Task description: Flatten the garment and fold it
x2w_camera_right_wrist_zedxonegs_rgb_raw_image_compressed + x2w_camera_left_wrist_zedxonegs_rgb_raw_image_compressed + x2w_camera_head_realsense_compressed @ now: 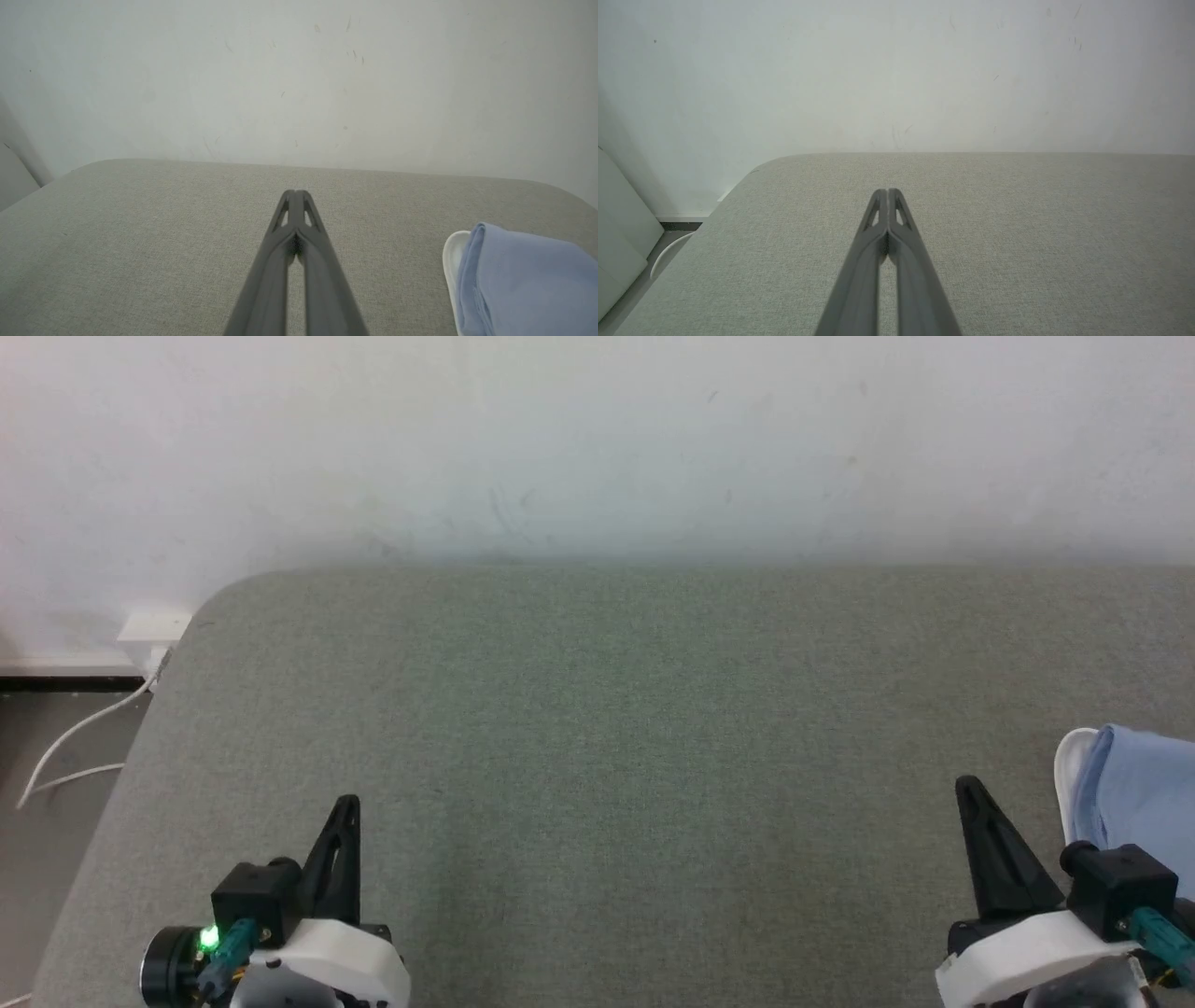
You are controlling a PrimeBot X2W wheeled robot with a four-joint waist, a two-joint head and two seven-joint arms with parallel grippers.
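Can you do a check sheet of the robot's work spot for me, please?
Surface: grey fabric top, rounded far-left corner.
Job's things: garment, light blue with a white part, lying at the right edge, partly out of view, not flattened.
Clutter: nothing seen.
Grippers: left gripper, jaws shut, empty; right gripper, jaws shut, empty, beside the garment.
Cables: white cable on the floor, left.
Surroundings: scuffed white wall behind.
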